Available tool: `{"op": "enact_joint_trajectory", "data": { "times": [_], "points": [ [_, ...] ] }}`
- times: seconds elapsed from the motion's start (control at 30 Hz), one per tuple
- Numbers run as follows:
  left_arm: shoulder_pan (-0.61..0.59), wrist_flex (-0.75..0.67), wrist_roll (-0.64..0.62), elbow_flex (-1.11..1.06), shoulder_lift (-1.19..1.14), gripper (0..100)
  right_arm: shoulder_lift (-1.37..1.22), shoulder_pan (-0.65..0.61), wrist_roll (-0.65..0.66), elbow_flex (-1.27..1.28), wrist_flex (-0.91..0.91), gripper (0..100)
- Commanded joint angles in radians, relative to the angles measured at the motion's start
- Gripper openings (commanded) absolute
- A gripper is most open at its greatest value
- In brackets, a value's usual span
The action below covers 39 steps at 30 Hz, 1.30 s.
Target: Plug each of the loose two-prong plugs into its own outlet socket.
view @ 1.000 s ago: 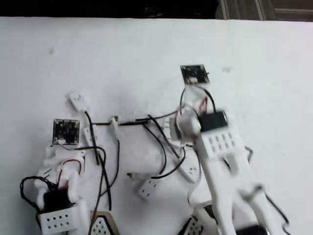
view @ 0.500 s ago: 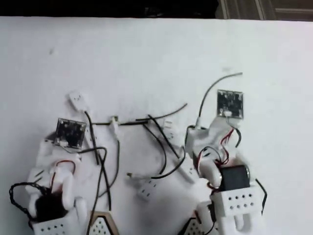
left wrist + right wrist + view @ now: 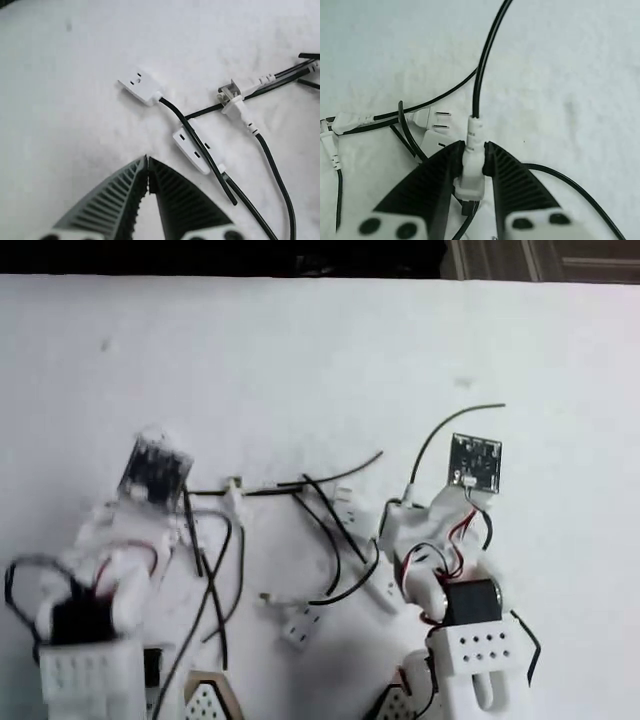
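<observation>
**Two arms at the table's near edge**

The white plastic left arm (image 3: 95,570) leans forward at the near left. Its dark ribbed left gripper (image 3: 148,164) has its fingertips pressed together, holding nothing. The white right arm (image 3: 470,645) sits folded close in, its right gripper (image 3: 474,152) clamped on a white plug (image 3: 470,170).

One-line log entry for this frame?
left end effector: shut, empty | right end effector: shut on white plug | second plug: loose on table
</observation>
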<state>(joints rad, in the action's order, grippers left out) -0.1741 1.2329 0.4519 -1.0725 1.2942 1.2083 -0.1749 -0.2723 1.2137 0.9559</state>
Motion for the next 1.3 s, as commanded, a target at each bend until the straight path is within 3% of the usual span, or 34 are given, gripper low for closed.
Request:
{"op": "enact_joint_trajectory", "data": {
  "times": [0.0,0.2,0.53,1.0,1.27],
  "points": [
    [0.004,-0.037,-0.009,0.192,-0.397,13,0.013,-0.002,-0.008,0.009,-0.044,1.7],
    [-0.018,-0.057,-0.158,0.379,-0.667,27,0.013,-0.002,-0.008,0.046,-0.097,1.7],
    [-0.101,-0.327,-0.199,0.434,-0.972,28,0.013,-0.005,-0.008,0.046,-0.093,1.7],
    [-0.024,-0.227,-0.203,0.393,-1.066,28,0.013,-0.045,-0.008,0.06,-0.091,1.7],
    [-0.17,-0.245,-0.147,0.388,-1.086,28,0.015,-0.045,-0.008,0.068,-0.093,1.7]
  ]
}}
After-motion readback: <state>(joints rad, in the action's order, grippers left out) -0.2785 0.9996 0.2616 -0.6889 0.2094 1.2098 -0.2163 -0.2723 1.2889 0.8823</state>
